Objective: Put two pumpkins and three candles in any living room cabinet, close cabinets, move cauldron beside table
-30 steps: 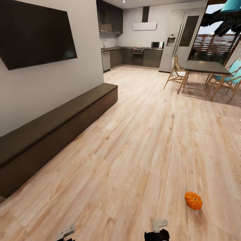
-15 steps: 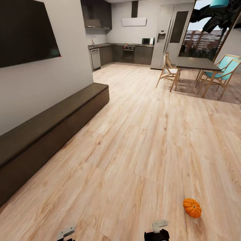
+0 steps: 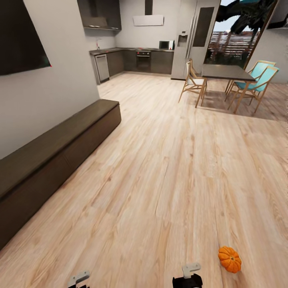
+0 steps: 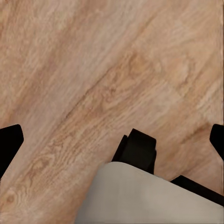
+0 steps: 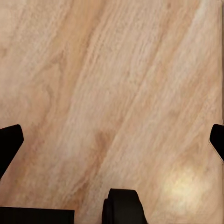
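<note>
Head view: pumpkin [image 3: 229,259] on floor [image 3: 168,168], just beside right hand [image 3: 191,271]. Both hands wide, empty. Next: approach, grasp, carry to cabinet [image 3: 52,156].

Both arms hang low. In the wrist views, the black-fingered left gripper [image 4: 112,140] and black-fingered right gripper [image 5: 112,140] each have their fingertips spread wide, holding nothing.
</note>
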Robot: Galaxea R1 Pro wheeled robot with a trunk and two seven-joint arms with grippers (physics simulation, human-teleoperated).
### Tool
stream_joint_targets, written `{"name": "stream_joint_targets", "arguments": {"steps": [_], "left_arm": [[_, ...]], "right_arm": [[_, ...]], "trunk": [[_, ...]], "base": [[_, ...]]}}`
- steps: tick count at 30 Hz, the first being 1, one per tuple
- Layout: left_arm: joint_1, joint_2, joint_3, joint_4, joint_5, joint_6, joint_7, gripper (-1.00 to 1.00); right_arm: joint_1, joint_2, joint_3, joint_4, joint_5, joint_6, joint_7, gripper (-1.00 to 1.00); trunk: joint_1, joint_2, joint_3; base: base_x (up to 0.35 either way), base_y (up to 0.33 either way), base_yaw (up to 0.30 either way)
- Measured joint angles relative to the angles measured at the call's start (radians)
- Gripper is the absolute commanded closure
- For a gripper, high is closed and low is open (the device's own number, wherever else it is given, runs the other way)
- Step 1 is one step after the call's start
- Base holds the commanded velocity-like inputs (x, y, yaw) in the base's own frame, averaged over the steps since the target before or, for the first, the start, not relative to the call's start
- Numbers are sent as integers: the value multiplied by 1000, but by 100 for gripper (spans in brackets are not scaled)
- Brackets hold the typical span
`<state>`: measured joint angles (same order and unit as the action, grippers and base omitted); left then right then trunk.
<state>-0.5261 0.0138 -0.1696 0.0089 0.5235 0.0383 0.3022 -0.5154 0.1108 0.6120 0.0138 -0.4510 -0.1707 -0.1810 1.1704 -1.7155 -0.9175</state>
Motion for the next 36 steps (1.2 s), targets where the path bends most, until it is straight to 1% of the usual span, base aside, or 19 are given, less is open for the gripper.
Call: {"name": "stream_joint_targets", "arguments": {"steps": [36], "left_arm": [[0, 0, -1, 0, 0, 0, 0, -100]], "right_arm": [[0, -1, 0, 0, 0, 0, 0, -100]], "trunk": [[0, 0, -51]], "base": [[330, 0, -135]]}}
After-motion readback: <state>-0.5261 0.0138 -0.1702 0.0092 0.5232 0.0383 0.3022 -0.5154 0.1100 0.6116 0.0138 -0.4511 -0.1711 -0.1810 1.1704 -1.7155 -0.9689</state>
